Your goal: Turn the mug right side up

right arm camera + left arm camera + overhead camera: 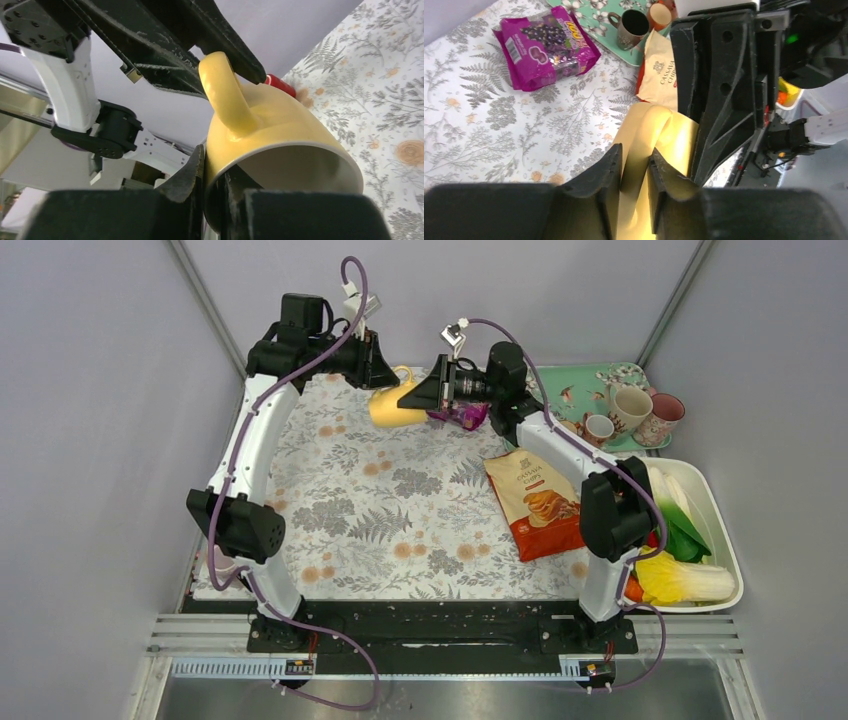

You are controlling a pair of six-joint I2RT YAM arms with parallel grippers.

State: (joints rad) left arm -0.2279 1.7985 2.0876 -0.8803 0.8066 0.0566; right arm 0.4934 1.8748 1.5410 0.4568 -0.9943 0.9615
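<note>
mug (392,408): yellow, over the far middle of the counter (380,510), tipped on its side, handle (225,95) uppermost, mouth facing right
left gripper (634,175): narrow, opening around the mug's handle
right gripper (212,185): clamped on the mug's rim, one finger inside, one outside
mug on or off the counter: off
purple snack bag (460,416): just right of the mug
orange chip bag (535,502): nearer, right of middle
green tray (570,385): far right, holding cups
white bin (715,510): right edge, holding vegetables

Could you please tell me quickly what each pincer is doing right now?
Left pincer: letting go of the yellow mug.
Right pincer: closed on the yellow mug's rim.
</note>
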